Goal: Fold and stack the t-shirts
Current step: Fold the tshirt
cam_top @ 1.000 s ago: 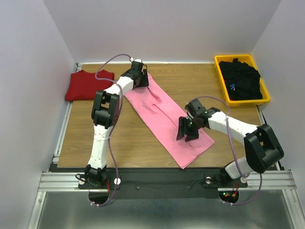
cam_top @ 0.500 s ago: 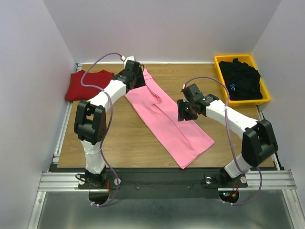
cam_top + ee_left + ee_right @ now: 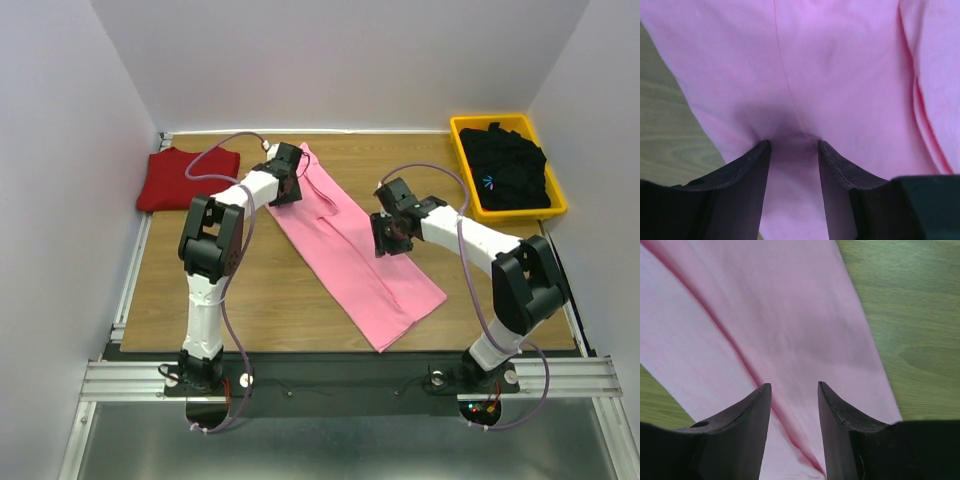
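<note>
The light pink t-shirt point(image 3: 350, 270) lies folded into a long strip running diagonally across the table. My left gripper point(image 3: 285, 190) is open at its far left end, tips pressed down on the fabric; in the left wrist view the gripper point(image 3: 794, 145) has pink cloth point(image 3: 840, 75) bunched slightly between the fingers. My right gripper point(image 3: 388, 238) is open, just above the strip's right edge near the middle; in the right wrist view the gripper point(image 3: 794, 387) is over a fold line in the pink cloth point(image 3: 765, 315). The dark red shirt point(image 3: 185, 180) lies folded at the far left.
A yellow bin point(image 3: 462, 150) at the far right corner holds the crumpled black shirt point(image 3: 510, 165) with a small blue mark. Bare wooden table point(image 3: 260, 290) shows on both sides of the pink strip. White walls close in the left, back and right.
My right gripper has moved from the strip's lower middle up and back to its right edge. My left gripper stayed at the strip's far end while its elbow swung.
</note>
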Action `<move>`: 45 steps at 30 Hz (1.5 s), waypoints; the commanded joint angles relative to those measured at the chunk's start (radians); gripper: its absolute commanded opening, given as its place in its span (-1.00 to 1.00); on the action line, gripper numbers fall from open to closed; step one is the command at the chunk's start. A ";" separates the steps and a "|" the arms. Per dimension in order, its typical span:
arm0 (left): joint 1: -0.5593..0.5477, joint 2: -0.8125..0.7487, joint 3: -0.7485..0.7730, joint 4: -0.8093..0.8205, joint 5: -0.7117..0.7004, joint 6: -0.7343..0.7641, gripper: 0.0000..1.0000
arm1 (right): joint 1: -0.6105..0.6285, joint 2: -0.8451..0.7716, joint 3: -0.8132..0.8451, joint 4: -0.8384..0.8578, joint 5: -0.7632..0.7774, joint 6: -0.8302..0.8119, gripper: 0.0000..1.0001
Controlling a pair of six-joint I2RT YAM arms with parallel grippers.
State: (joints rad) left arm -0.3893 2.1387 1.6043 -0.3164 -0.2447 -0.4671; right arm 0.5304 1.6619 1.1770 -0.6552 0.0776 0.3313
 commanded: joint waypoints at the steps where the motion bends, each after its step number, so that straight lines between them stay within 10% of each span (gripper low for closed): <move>1: 0.035 0.076 0.101 -0.050 -0.028 0.030 0.08 | -0.004 0.010 -0.031 0.064 -0.071 0.049 -0.04; 25: 0.127 0.319 0.528 0.111 0.212 0.252 0.34 | 0.042 0.145 -0.030 0.235 -0.348 0.225 -0.04; 37: 0.092 -0.156 0.126 0.215 0.252 0.075 0.54 | 0.082 0.047 0.004 0.244 -0.216 0.227 -0.03; 45: -0.049 -0.597 -0.317 0.068 0.007 -0.091 0.55 | 0.057 -0.079 -0.013 0.144 -0.041 0.201 0.06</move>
State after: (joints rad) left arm -0.3832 1.6554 1.4471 -0.1734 -0.1509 -0.4694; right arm 0.6064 1.6623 1.1381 -0.4644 -0.0887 0.5526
